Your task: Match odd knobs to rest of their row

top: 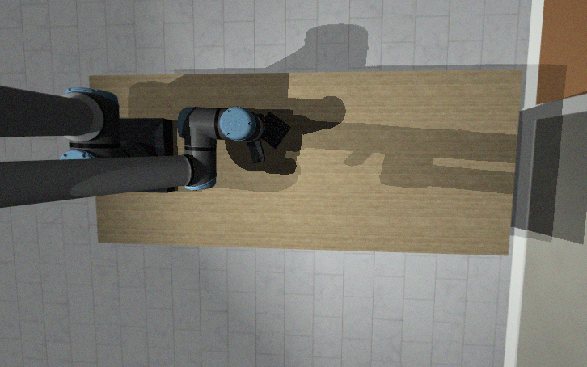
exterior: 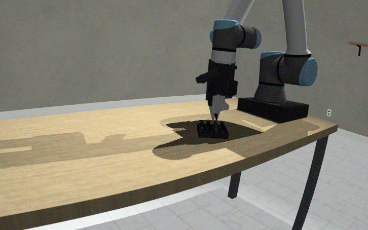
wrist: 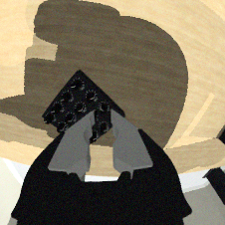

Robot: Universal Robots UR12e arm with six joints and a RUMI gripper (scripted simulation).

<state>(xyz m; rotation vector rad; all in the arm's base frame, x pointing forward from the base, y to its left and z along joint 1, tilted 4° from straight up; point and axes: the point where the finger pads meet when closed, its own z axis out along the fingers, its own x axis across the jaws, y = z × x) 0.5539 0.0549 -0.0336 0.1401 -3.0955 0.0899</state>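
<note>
The black knob box (top: 274, 131) (exterior: 212, 135) (wrist: 86, 81) lies on the table, turned at an angle in the wrist view. Several small black knobs stand on it in rows. Their pointers, marks and row letters are too dark and small to read. My gripper (exterior: 214, 119) (wrist: 103, 111) points down with its fingertips just over the box, at about the height of the knob tops. The fingers stand slightly apart, open, on either side of a knob (wrist: 104, 107), with no clear grip on it. The fingers hide part of the box in the wrist view. The arm hides the fingertips in the top view.
The wooden table (top: 400, 218) (exterior: 94, 185) carries the box near the robot's black base (exterior: 271, 110). Dark arm shadows fall over the box and the wood around it. The table's edge runs in front of the box in the exterior view.
</note>
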